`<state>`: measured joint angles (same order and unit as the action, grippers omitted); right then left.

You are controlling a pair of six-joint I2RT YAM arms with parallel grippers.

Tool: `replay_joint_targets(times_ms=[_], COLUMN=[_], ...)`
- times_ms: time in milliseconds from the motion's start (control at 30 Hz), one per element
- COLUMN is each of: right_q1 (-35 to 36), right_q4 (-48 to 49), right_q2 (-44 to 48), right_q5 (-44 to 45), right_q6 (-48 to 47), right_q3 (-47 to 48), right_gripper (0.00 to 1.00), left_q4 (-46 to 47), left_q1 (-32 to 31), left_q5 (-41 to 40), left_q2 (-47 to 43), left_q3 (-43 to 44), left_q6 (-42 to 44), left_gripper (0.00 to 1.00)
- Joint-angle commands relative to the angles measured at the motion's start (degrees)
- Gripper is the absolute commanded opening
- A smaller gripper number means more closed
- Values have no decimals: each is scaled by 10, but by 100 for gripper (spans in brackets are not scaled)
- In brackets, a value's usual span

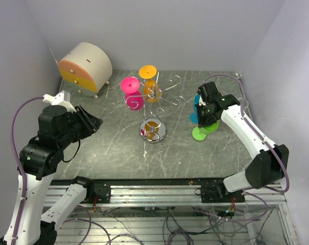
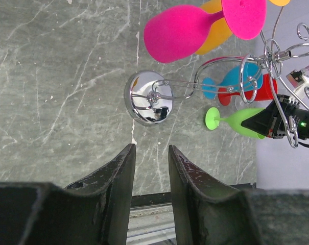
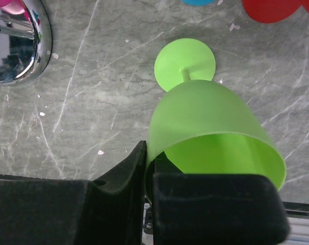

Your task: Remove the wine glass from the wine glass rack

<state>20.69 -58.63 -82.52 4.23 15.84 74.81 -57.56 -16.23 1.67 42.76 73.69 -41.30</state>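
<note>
The wine glass rack [image 1: 154, 93] is a silver wire stand on a round chrome base [image 1: 153, 130], mid-table. A pink glass [image 1: 132, 94] and an orange glass [image 1: 148, 76] hang from its arms. My right gripper [image 1: 209, 118] is right of the rack, shut on the rim of a green wine glass [image 3: 210, 117]. One finger is inside the bowl and one outside, and the glass's foot [image 3: 185, 64] is at the tabletop. My left gripper [image 1: 95, 124] is open and empty, above the table to the left of the rack. Its view shows the base [image 2: 149, 97] and the green glass [image 2: 241, 122].
A blue glass [image 2: 236, 81] and a red glass [image 2: 266, 89] are close behind the green one. A round beige cabinet with orange drawers [image 1: 85, 69] stands at the back left. Grey walls close in the table on three sides.
</note>
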Motion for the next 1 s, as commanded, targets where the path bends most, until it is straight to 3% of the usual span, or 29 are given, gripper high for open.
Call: replay_joint_targets(times_ms=[0,233,333,467,767,967], right_q1=[-1,-1,-1,-1,-1,-1], right_q4=[28,32,29,26,-21,-25], right_q2=[-16,-34,-33,-11,62,112], right_q5=[10,21,23,10,-9,-14], right_q6=[0,3,4,6,13,21], right_q3=[-10,3,16,41,141,169], right_gripper=[0,1,17,27,31,31], left_q4=[-2,-4,-4,0,38,58], left_q1=[-2,-2,-2,-2,-2,-2], left_q5=[-14,-22,-22,-20,-27,-66], left_q2=[-5,-8,-8,-6,20,104], left_q3=[-6,-7,-9,-13,-2,69], left_q6=[11,13,12,8,13,22], left_gripper=[42,43,43,44,46,58])
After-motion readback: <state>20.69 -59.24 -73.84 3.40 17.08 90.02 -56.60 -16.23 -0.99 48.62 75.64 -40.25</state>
